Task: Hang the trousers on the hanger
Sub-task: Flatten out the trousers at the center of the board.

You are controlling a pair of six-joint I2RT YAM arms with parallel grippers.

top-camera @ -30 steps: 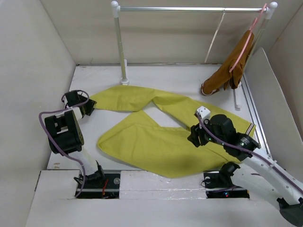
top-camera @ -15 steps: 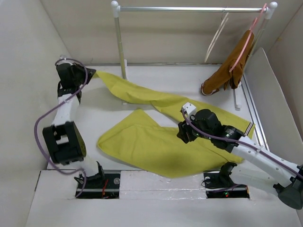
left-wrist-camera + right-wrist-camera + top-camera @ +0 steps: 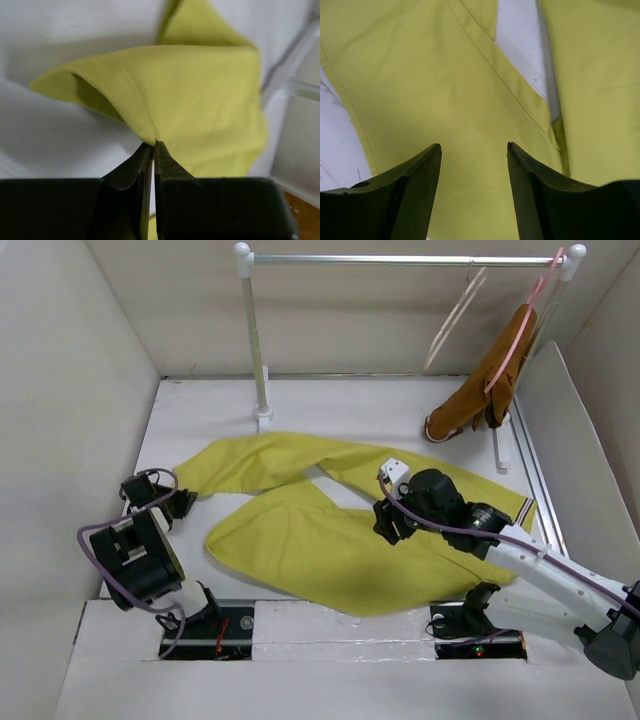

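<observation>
- My left tool is fully closed, its two tips pinching a fold at the hem of one leg of the trousers; the cloth rises from the pinch in a small peak.
- In the overhead view that left tool sits low at the left side of the surface, at the end of the far leg.
- The trousers lie spread across the middle of the surface. The far leg runs left to my left tool, and the near leg lies flat and wide toward the near edge. The waistband is at the right.
- My right tool hangs over the crotch area where the two legs split.
- In its wrist view the right tool has its jaws about half apart with only flat yellow-green cloth showing between them. It grips nothing, and the tips are held clear above the fabric.
- The hanger hangs tilted from the rail at the far side, well apart from the trousers; it looks blurred.
- Further right on the rail, a pink hanger carries a rust-brown garment.
</observation>
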